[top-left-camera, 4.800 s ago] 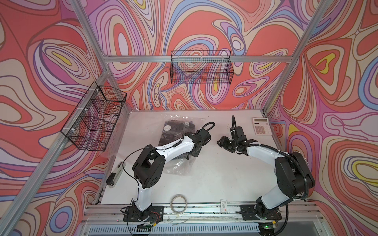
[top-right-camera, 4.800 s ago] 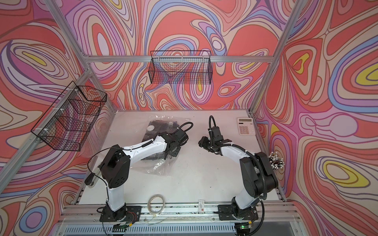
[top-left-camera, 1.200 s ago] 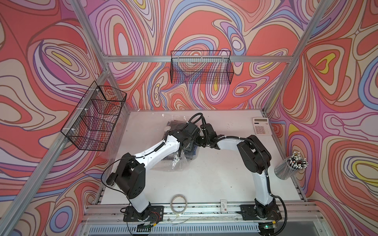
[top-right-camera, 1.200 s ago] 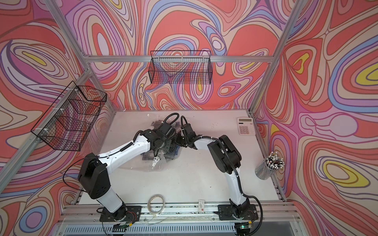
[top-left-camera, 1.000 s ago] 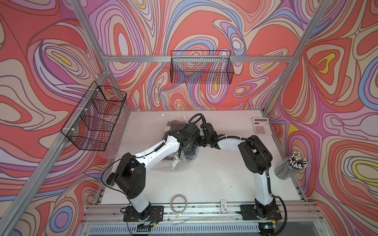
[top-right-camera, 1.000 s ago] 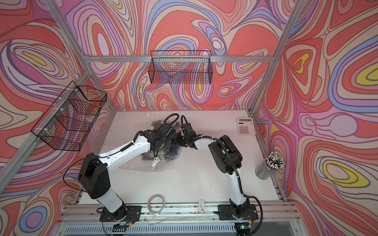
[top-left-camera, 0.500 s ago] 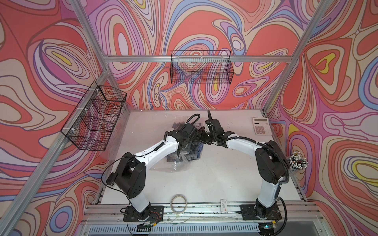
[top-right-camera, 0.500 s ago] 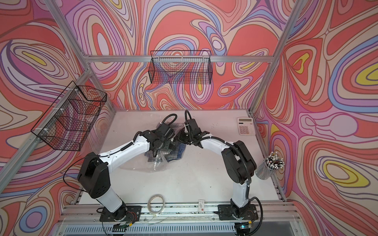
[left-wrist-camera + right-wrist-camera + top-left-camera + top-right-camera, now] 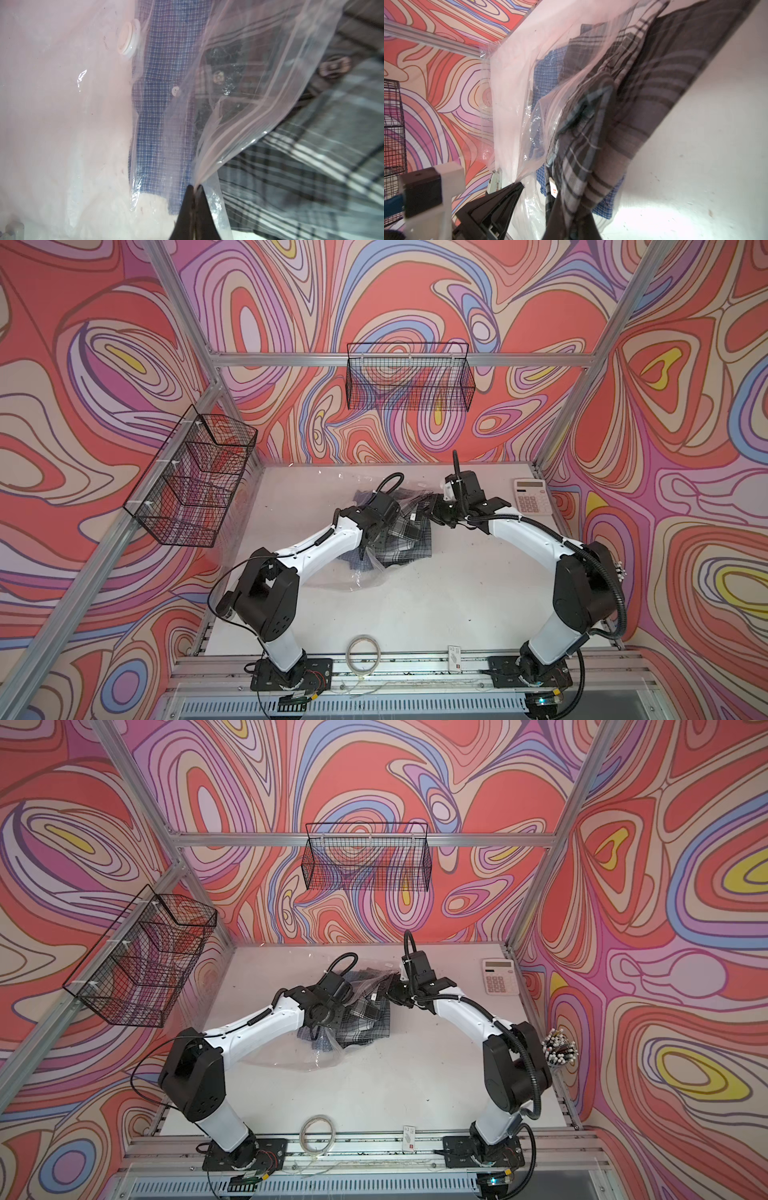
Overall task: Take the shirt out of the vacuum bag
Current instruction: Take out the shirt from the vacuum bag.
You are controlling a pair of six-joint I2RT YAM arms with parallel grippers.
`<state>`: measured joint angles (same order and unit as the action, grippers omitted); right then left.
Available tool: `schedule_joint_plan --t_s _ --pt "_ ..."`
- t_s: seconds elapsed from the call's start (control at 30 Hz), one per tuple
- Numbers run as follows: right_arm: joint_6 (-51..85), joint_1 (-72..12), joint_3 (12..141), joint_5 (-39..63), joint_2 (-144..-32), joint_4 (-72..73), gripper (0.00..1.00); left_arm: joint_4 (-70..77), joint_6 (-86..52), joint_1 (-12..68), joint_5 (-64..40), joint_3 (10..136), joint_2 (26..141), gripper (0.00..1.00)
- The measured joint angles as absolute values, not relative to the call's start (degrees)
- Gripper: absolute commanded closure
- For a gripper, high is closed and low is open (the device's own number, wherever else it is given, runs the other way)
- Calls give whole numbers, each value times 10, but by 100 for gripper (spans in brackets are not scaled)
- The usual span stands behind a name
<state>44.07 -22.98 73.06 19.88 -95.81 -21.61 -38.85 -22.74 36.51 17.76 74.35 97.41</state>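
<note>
1. The white table (image 9: 436, 614) stood between walls of coloured swirls, and the work was at its far middle.
2. The shirt (image 9: 405, 531), a grey plaid one, lay there partly out of the mouth of the vacuum bag (image 9: 361, 576). Part of it was under the clear film, next to a blue checked cloth (image 9: 162, 83) inside the bag.
3. Your right gripper (image 9: 569, 224) was closed on a fold of the shirt.
4. Your left gripper (image 9: 194, 188) was pinched together on the bag's film, close to the zip-seal edge (image 9: 239, 133), and held it up like a tent. The white valve (image 9: 127, 40) sat further along the bag's face.
5. I judge the shirt soft and light: it should stretch and drag, not come out as one piece. The film looks thin and slippery, so it may slip from the jaws or follow the cloth. A thick fold is the better hold on the shirt, and the stiffer zip strip on the bag.
6. The calculator (image 9: 532, 497) and the tape roll (image 9: 349, 651) lay well apart from all this.
</note>
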Motion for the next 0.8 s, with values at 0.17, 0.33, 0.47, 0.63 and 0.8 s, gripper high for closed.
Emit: schedule_joint_plan --t_s 0.17,0.33,0.47,0.63,0.8 --pt "395 -178 711 200 -925 -268 100 -385 -228 364 174 741 979 100" --pt "332 -130 686 191 -923 -324 100 -384 -227 363 173 741 985 100" --pt "294 -99 680 171 -929 -363 100 -382 -227 359 170 741 986 100" --pt "260 -63 680 141 -952 -389 100 -378 -227 349 169 741 986 100" --pt "241 -43 687 119 -961 -418 100 -377 -227 342 169 741 986 100"
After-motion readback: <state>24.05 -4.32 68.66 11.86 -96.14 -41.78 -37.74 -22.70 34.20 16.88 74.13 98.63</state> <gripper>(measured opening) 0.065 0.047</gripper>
